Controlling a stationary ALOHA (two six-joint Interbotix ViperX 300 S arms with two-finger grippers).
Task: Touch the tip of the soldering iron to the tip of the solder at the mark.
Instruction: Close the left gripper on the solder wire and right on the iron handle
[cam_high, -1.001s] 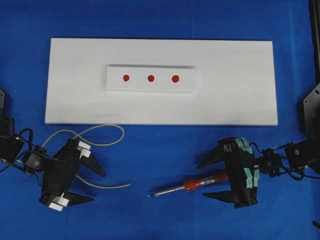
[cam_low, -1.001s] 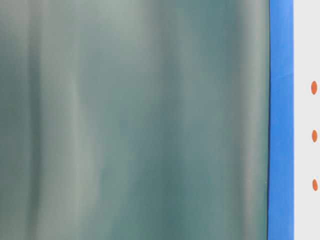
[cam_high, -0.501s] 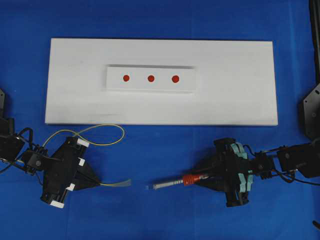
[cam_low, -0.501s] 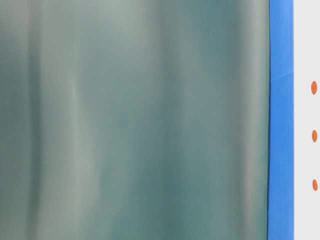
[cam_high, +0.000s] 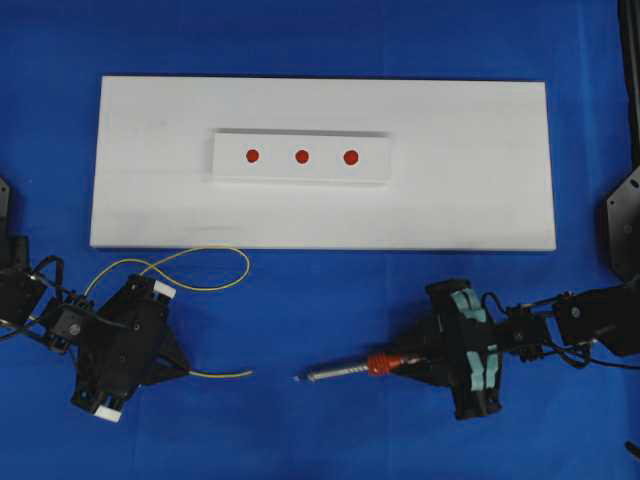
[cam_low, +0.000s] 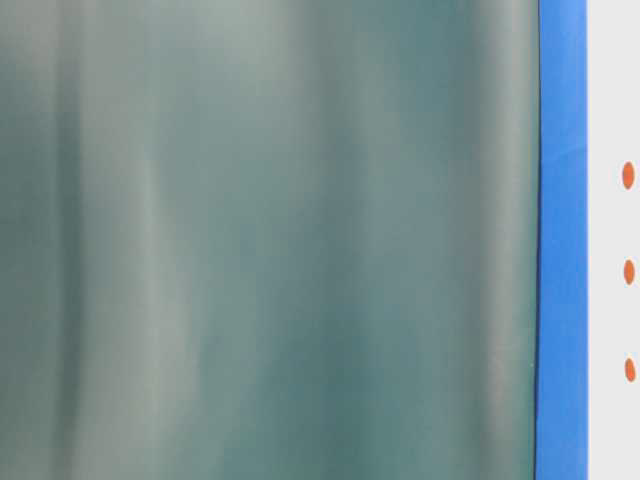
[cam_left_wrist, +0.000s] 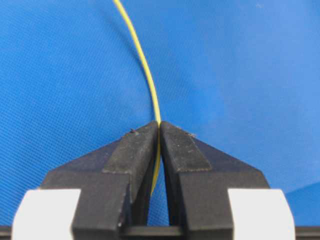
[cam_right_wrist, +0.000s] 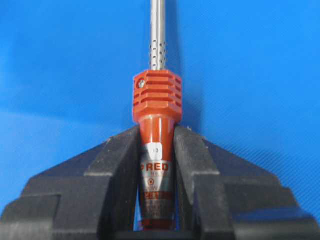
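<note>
Iron (cam_high: 345, 369) and solder (cam_high: 218, 374) lie low on the blue counter (cam_high: 320, 320), each clamped in a hand, tips pointing at each other across a bare gap. The right hand (cam_high: 425, 358) is closed on the iron's red-orange body; its silver shaft runs leftward, nearly level, the dark tip toward the middle. The left hand (cam_high: 172, 368) is pinched shut on the thin yellow wire, whose short free end juts rightward while the rest loops back above the hand.

Both tips sit well below the white board (cam_high: 480, 180), where three red marks (cam_high: 301, 156) line a raised strip (cam_high: 375, 168). The marks lie up and away from both hands — the left mark nearer the solder hand, the right mark nearer the iron hand. Judging from this, each tool's long axis runs across the counter, so the tips can meet by closing the gap, without a swing toward the board.

The left wrist view shows the wire (cam_left_wrist: 145, 70) caught between closed fingers (cam_left_wrist: 132, 150); the right wrist view shows the fingers (cam_right_wrist: 117, 160) flanking the labelled barrel (cam_right_wrist: 156, 165) just behind its ribbed collar — detail lost from overhead. The table-level view is mostly blurred grey-green, with only the marks (cam_low: 628, 271) at its edge.
</note>
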